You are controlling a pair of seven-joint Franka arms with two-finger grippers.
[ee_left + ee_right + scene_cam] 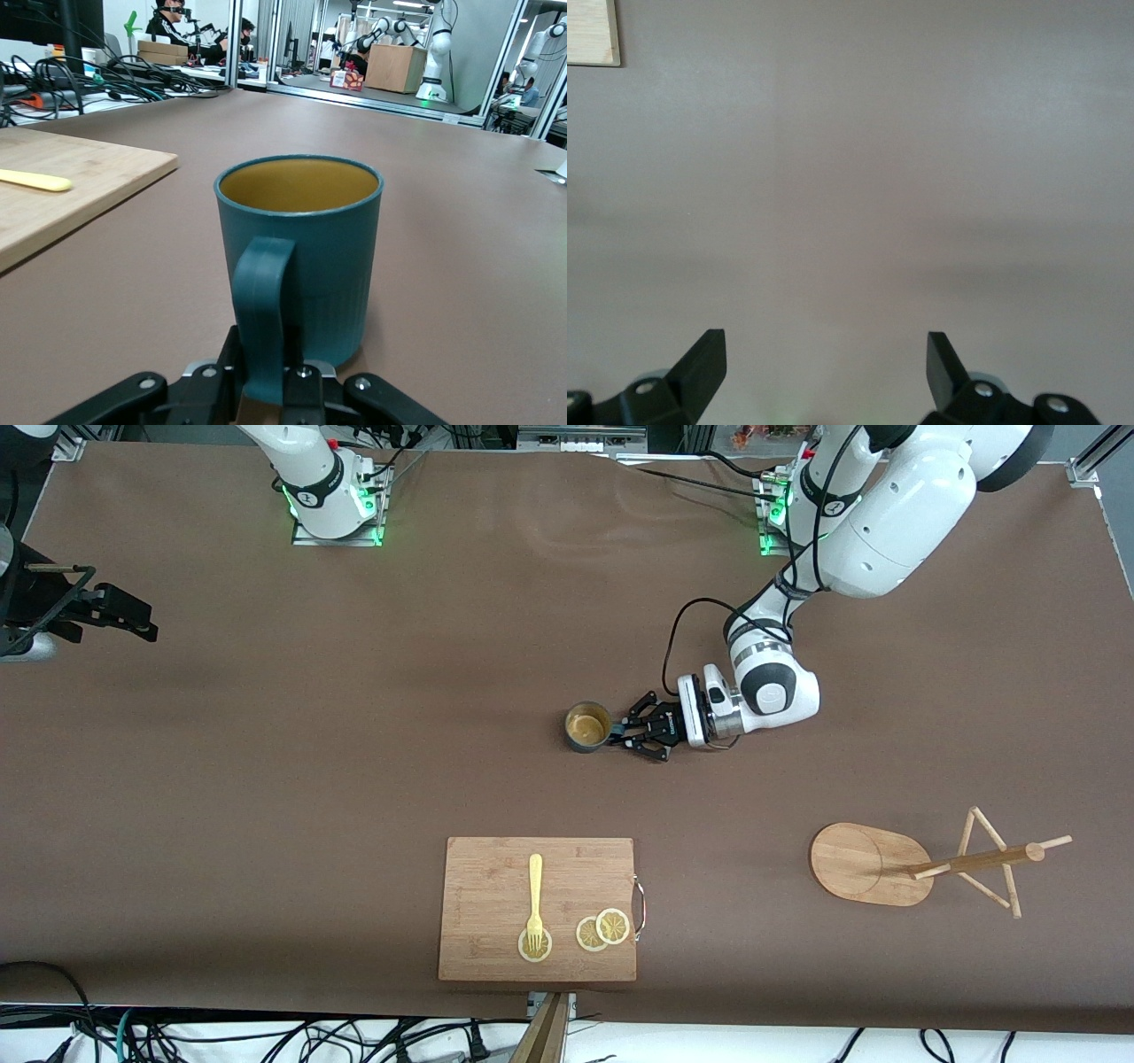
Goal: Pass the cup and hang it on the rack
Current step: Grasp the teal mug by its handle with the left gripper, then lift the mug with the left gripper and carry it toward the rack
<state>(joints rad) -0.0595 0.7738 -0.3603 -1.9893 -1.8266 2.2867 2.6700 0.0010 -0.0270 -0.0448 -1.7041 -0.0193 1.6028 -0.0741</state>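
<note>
Left gripper (620, 737) is clamped on the handle of the cup (586, 726), its fingers lying low and nearly level with the bench (354, 762). The left arm (873, 522) reaches down from its base at the bench's top edge, with the wrist bent sideways toward the right arm's end. In the left wrist view the handle (263, 319) runs straight down between the closed fingers, and the cup (301, 257) stands upright on the bench near its middle, yellow-ochre inside showing.

Right gripper (124, 615) waits over the bench edge at the right arm's end, jaws standing wide apart; its wrist view shows both fingertips (700, 359) over bare brown surface.

Surface is a plain brown mat. A cutting board (496, 868) lies at the bench edge nearest the front camera, carrying a yellow fork (535, 895) and three lemon slices (602, 930). The rack (921, 864) lies tipped over toward the left arm's end, its oval base (855, 859) on edge-side view and the pole with pegs stretched along the bench, nearer the front camera than the cup. Cables hang below the nearest edge.

Cup and rack are well apart, with bare mat between them. Open mat also lies between the cup and the cutting board.
</note>
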